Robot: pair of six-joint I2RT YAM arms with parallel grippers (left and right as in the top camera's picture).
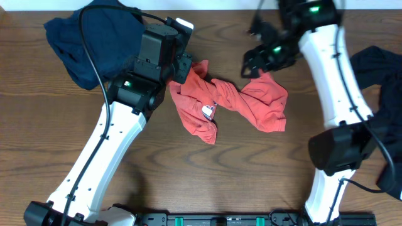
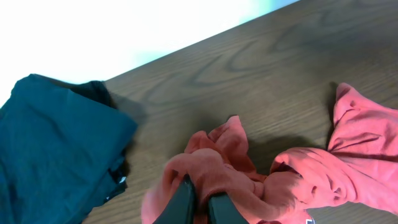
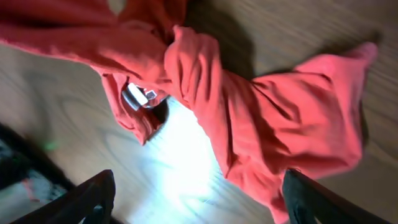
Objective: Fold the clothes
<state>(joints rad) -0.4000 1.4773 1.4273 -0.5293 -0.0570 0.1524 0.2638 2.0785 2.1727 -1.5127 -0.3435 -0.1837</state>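
L end effector point(image 2: 200, 190) clamped, R end effector point(image 3: 199, 175) wide

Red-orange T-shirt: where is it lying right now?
In the overhead view the red-orange T-shirt lies crumpled mid-table between the two arms, its left end pinched by the left claw, with the navy blue shirt farther left.

Red shirt point(image 1: 251, 103) lettering unreadable, black shirt point(image 1: 385, 88) cut by right edge

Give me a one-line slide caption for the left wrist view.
Left gripper shut on a bunched edge of the red-orange T-shirt, navy T-shirt heaped beside it on the table.
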